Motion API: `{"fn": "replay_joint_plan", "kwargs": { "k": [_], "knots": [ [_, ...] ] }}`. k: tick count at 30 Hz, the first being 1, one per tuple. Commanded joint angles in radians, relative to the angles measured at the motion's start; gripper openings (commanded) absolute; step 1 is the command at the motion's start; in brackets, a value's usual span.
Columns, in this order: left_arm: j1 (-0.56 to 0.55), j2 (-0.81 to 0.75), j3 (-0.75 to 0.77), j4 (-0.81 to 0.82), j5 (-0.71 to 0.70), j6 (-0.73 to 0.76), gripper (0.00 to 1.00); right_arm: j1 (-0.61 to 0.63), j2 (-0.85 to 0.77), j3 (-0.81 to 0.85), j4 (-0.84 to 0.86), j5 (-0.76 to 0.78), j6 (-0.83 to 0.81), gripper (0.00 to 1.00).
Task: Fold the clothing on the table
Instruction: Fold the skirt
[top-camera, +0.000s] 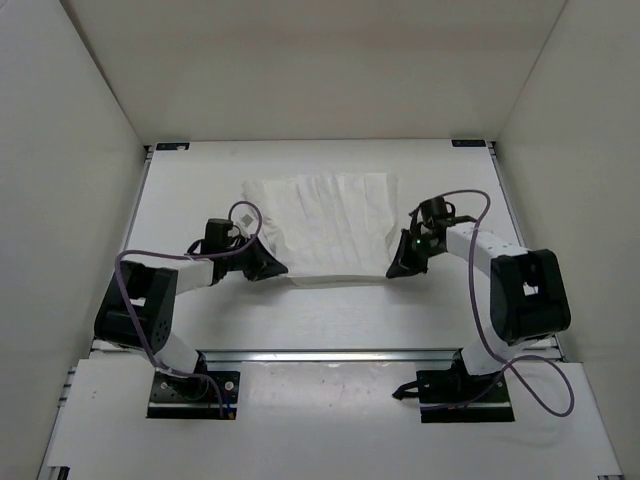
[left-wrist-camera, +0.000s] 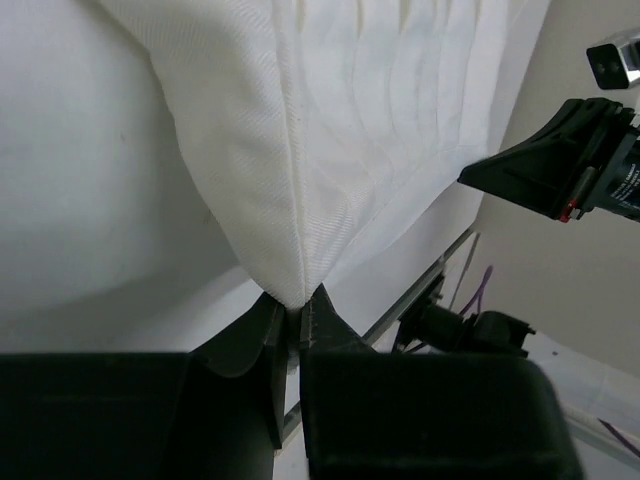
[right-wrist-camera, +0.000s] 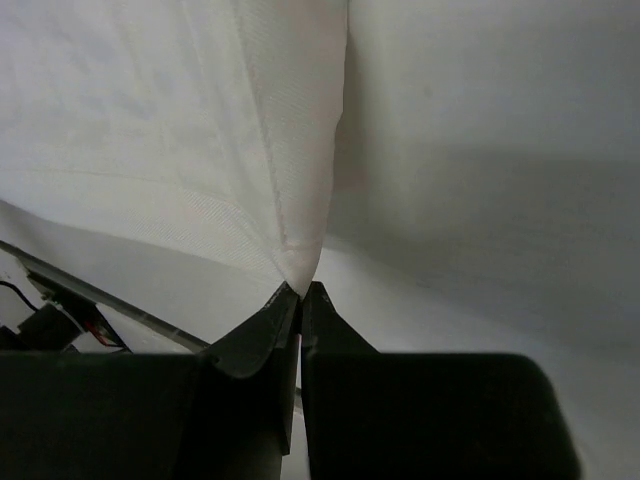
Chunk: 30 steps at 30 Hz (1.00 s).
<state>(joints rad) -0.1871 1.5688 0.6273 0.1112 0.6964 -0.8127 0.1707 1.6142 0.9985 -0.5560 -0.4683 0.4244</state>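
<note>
The clothing (top-camera: 325, 225), a thin white ribbed fabric piece, lies spread in the middle of the table (top-camera: 200, 200). Its near edge is lifted and stretched between the two grippers. My left gripper (top-camera: 275, 268) is shut on the near left corner of the clothing (left-wrist-camera: 330, 150), the fabric tip pinched between the jaws (left-wrist-camera: 296, 305). My right gripper (top-camera: 397, 268) is shut on the near right corner of the clothing (right-wrist-camera: 200, 130), the tip caught at its fingertips (right-wrist-camera: 300, 290). The far edge rests on the table.
White walls (top-camera: 70, 150) enclose the table on the left, right and back. Metal rails (top-camera: 330, 354) run along the near edge by the arm bases. The right arm (left-wrist-camera: 560, 170) shows in the left wrist view.
</note>
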Motion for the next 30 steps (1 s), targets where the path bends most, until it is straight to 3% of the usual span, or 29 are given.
{"fn": "replay_joint_plan", "kwargs": {
  "k": [1, 13, 22, 26, 30],
  "knots": [
    [-0.028, -0.116, -0.041, 0.003, -0.067, 0.081, 0.0, 0.024, -0.157, -0.091, 0.068, 0.059, 0.069, 0.0],
    [-0.12, -0.548, -0.25, -0.307, -0.235, 0.104, 0.0, 0.043, -0.489, -0.308, -0.108, 0.062, 0.086, 0.0],
    [-0.092, -0.987, -0.292, -0.521, -0.184, 0.015, 0.0, 0.026, -0.79, -0.278, -0.373, 0.037, 0.062, 0.0],
    [-0.092, -1.064, -0.245, -0.571, -0.169, -0.031, 0.0, -0.037, -0.893, -0.187, -0.507, -0.022, 0.016, 0.0],
    [-0.071, -1.086, -0.199, -0.535, -0.147, -0.097, 0.0, -0.077, -0.877, -0.087, -0.571, -0.092, -0.018, 0.0]
  ]
}}
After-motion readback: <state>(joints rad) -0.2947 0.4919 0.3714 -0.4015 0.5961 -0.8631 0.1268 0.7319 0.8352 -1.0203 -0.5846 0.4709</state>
